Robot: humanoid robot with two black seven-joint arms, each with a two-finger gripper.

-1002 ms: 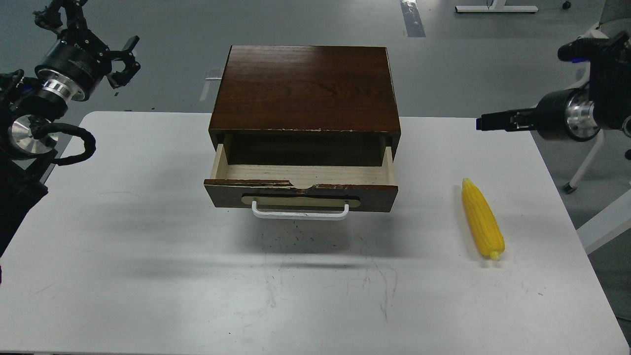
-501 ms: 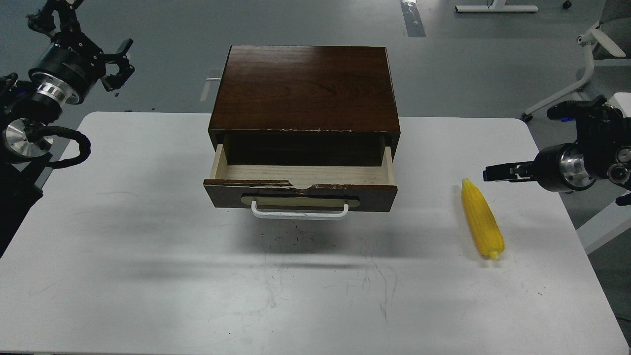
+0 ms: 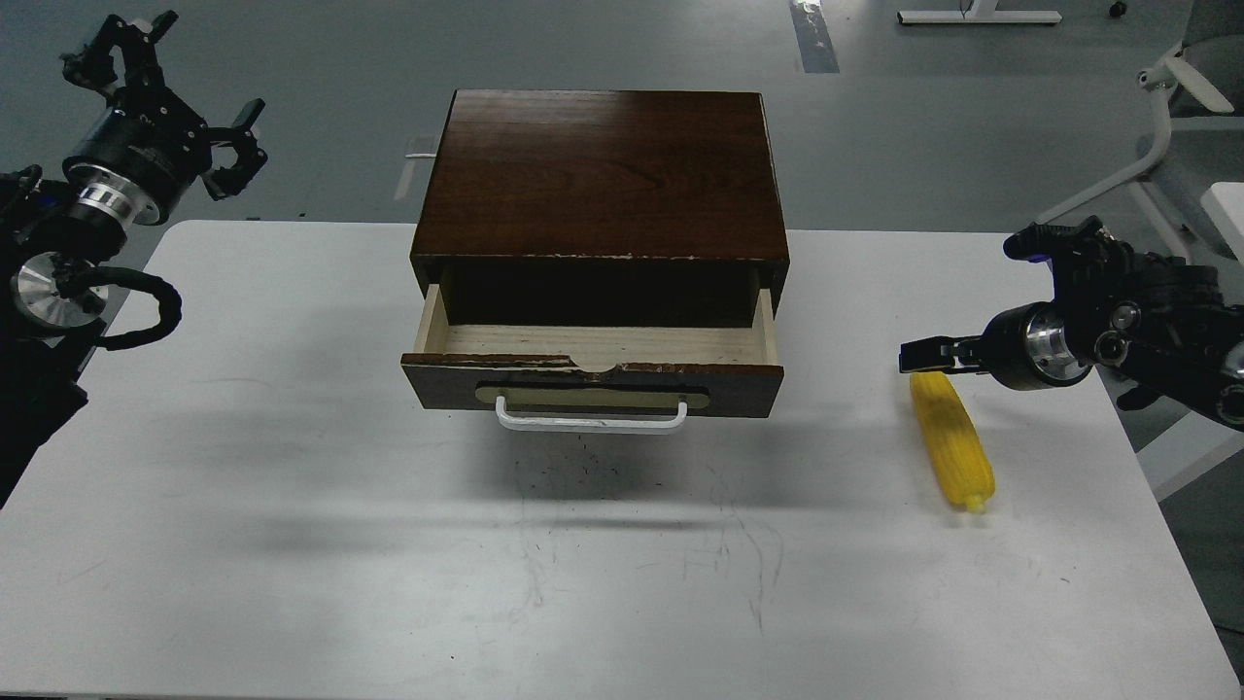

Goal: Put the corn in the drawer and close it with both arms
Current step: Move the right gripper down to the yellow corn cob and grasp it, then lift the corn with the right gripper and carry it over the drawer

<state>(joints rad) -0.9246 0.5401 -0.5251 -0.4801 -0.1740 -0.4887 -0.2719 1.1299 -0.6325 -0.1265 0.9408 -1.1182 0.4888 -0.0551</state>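
The yellow corn lies on the white table at the right, thick stub end toward me. The drawer of the dark brown cabinet is pulled open; its pale wood inside shows nothing in it, and its white bar handle faces me. My right gripper reaches in from the right and sits just over the corn's far pointed tip; it is seen side-on, so its fingers cannot be told apart. My left gripper is raised beyond the table's far left corner, fingers spread, holding nothing.
The cabinet stands at the table's far middle. The plain dark front below the drawer is hidden from here. A white chair base stands on the grey floor at the far right, behind the right arm.
My right arm has come down and to the left, from high at the right edge to the corn's far tip. My left gripper has shifted only slightly. Corn and drawer have not moved.
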